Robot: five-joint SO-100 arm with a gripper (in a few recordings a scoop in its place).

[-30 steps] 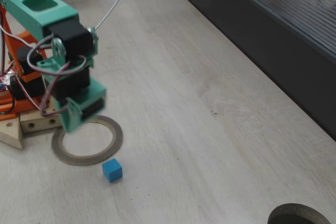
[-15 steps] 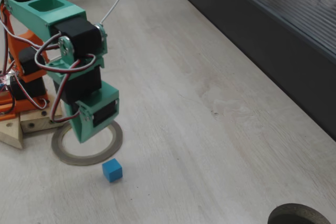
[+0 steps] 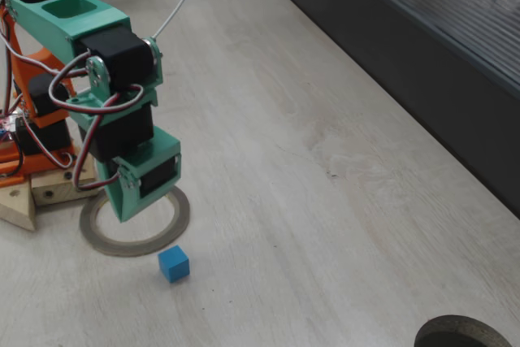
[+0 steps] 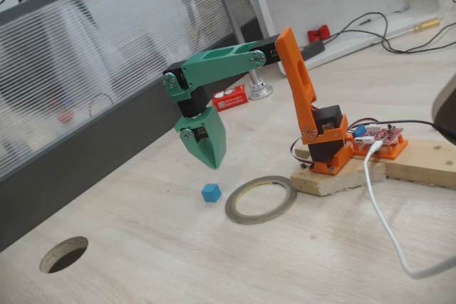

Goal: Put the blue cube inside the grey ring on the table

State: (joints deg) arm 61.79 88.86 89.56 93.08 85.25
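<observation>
Currently blue cube (image 3: 173,263) flat on table (image 3: 325,225), outside grey ring (image 3: 134,219).

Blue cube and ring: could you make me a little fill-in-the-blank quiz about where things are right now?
1. The blue cube lies ____ the grey ring, not inside it.
2. The end effector hangs ____ the table, touching nothing.
3. The end effector's shell is ____ in colour.
4. The cube rests directly on the ____.

Missing words: outside; above; green; table
</observation>
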